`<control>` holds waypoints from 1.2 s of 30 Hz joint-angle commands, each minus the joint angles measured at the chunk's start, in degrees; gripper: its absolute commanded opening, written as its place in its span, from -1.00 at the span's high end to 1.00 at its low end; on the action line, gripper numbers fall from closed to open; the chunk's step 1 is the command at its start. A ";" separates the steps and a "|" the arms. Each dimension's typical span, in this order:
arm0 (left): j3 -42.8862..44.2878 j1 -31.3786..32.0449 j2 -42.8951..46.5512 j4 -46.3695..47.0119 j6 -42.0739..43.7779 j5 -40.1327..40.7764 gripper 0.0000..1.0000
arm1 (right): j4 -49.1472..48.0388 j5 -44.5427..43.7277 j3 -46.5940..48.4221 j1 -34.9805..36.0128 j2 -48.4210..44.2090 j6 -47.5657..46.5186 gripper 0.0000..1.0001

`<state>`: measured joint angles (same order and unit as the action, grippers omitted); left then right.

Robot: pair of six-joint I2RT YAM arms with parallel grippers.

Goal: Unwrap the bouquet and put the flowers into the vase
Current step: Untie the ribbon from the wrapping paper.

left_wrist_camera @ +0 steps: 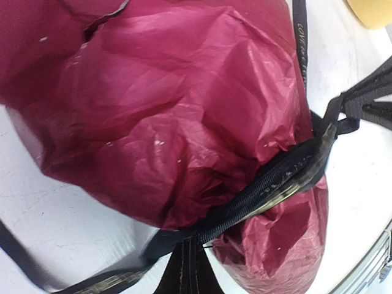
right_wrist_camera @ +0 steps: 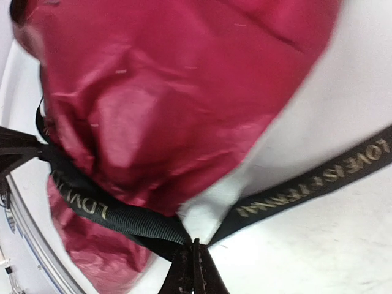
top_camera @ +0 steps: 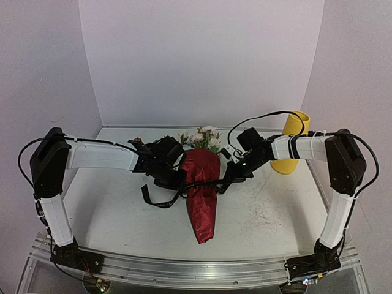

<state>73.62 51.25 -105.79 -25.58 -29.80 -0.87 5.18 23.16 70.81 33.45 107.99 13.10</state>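
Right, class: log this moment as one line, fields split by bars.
left gripper: shut on ribbon | right gripper: shut on ribbon | bouquet: wrapped, lying on table | vase: upright, behind right arm

From my station I see a white table (top_camera: 269,208), its right half marked with faint grey scuffs (top_camera: 267,195). A ribbed metal rail (top_camera: 196,267) runs along its near edge. A pale back panel (top_camera: 202,61) and lilac-tinted side walls (top_camera: 37,67) close it in.

Your top view looks down from behind; close wrist views share wrap (left_wrist_camera: 184,122) and ribbon (left_wrist_camera: 269,182) beyond left pincer (left_wrist_camera: 185,269), right pincer (right_wrist_camera: 195,272).
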 commanded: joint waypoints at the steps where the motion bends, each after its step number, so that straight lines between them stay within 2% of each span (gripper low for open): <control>1: -1.25 -0.27 3.77 -0.59 0.91 2.19 1.00 | 2.92 -1.71 -1.69 -0.92 -2.49 -0.01 0.88; 7: -3.90 -0.29 5.11 -0.79 0.07 2.48 1.00 | 4.22 -5.27 -2.90 -2.52 -1.70 3.47 0.84; 14: -6.29 -0.26 6.21 -0.79 -0.82 2.55 0.96 | 4.37 -3.28 -4.26 -3.20 -2.81 2.15 0.52; 16: -5.75 -0.27 6.72 -0.79 -0.78 2.20 0.87 | 4.28 -2.01 -3.81 -3.18 -3.98 0.69 0.42; 19: -3.39 -0.27 7.38 -0.79 -0.22 1.83 0.57 | 3.78 0.79 -2.76 -2.89 -5.66 -1.48 0.28; 22: -0.32 -0.24 7.04 -0.73 0.73 1.91 0.35 | 3.61 2.31 -0.88 -1.78 -5.99 -2.91 0.24; 24: 1.37 -0.27 6.15 -0.78 1.23 1.81 0.28 | 3.58 2.66 0.42 -0.48 -5.76 -3.44 0.22; 36: 6.34 -0.26 0.42 -0.55 2.28 1.04 0.29 | 3.86 5.21 9.29 5.49 -0.49 -4.57 0.18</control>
<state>76.15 51.18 -103.45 -26.59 -28.78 0.16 6.97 25.64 75.69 37.84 104.85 10.25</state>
